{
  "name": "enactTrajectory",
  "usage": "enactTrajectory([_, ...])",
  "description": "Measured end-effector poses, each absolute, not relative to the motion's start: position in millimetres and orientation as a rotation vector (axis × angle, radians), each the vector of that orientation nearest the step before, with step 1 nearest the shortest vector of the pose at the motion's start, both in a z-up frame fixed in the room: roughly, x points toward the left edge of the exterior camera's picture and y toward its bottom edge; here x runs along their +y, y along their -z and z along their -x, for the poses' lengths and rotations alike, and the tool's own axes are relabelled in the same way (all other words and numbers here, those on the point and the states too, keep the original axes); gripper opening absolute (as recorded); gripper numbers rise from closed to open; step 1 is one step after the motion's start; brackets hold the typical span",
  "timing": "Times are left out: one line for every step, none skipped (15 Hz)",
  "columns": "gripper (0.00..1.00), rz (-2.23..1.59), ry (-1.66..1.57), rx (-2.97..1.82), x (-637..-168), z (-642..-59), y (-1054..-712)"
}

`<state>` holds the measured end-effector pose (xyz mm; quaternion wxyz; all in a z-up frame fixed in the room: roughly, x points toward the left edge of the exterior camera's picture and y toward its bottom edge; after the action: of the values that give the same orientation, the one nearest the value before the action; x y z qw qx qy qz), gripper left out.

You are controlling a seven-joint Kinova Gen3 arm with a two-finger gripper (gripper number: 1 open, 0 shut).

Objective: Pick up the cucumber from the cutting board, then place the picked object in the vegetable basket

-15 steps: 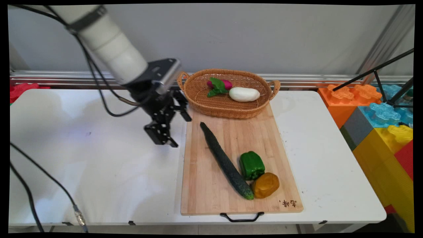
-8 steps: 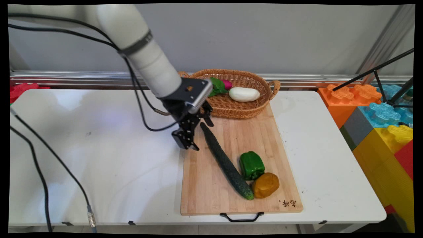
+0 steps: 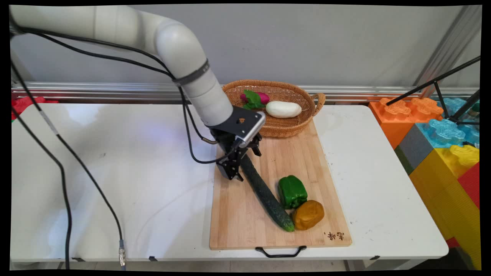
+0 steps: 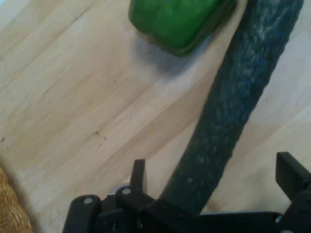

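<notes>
A long dark green cucumber (image 3: pixel 268 199) lies slantwise on the wooden cutting board (image 3: pixel 238 222). My gripper (image 3: pixel 245 165) is open and straddles the cucumber's far end, one finger on each side. In the hand view the cucumber (image 4: pixel 233 97) runs up from between the fingers (image 4: pixel 138 174), with clear gaps to both, and the gripper (image 4: pixel 214 170) holds nothing. A green bell pepper (image 3: pixel 292 191) sits just right of the cucumber and shows at the top of the hand view as the green pepper (image 4: pixel 180 19). An orange-yellow pepper (image 3: pixel 308 214) rests by the cucumber's near end.
A wicker basket (image 3: pixel 268 128) at the board's far end holds a white vegetable (image 3: pixel 284 109) and a pink one with green leaves (image 3: pixel 253 99). Large coloured blocks (image 3: pixel 441 145) and a black tripod (image 3: pixel 452 96) stand at the right. Black cables (image 3: pixel 65 184) hang at the left.
The arm has swung right from over the bare table beside the board to the cucumber's far end, and the open gripper now straddles it.
</notes>
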<state>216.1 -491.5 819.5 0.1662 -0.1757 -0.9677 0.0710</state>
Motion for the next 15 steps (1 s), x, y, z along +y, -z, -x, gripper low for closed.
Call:
enactTrajectory([1.0, 0.518, -0.197, -2.756, -493.6, -212.9, -814.8])
enactTrajectory([1.0, 0.531, -0.193, -2.756, -495.2, -210.3, -811.2])
enactTrajectory([1.0, 0.544, -0.189, -2.757, -496.3, -208.1, -807.7])
enactTrajectory([1.0, 0.557, -0.184, -2.758, -497.6, -205.7, -804.1])
enactTrajectory([1.0, 0.571, -0.181, -2.758, -498.8, -203.4, -801.1])
enactTrajectory([1.0, 0.581, -0.178, -2.759, -499.5, -202.0, -798.7])
enactTrajectory([0.0, 0.593, -0.174, -2.76, -500.0, -200.2, -795.6])
enactTrajectory([0.0, 0.603, -0.17, -2.76, -500.2, -199.0, -793.4])
enactTrajectory([0.0, 0.611, -0.166, -2.761, -500.2, -198.0, -791.1])
enactTrajectory([0.0, 0.619, -0.161, -2.762, -500.0, -196.9, -788.7])
enactTrajectory([0.0, 0.624, -0.157, -2.762, -499.8, -195.9, -786.7])
enactTrajectory([0.0, 0.625, -0.153, -2.762, -499.7, -194.8, -785.7])
enactTrajectory([0.0, 0.624, -0.148, -2.763, -499.2, -194.1, -784.8])
enactTrajectory([0.0, 0.621, -0.142, -2.765, -497.6, -194.5, -784.8])
enactTrajectory([0.0, 0.623, -0.137, -2.765, -496.2, -194.6, -785.4])
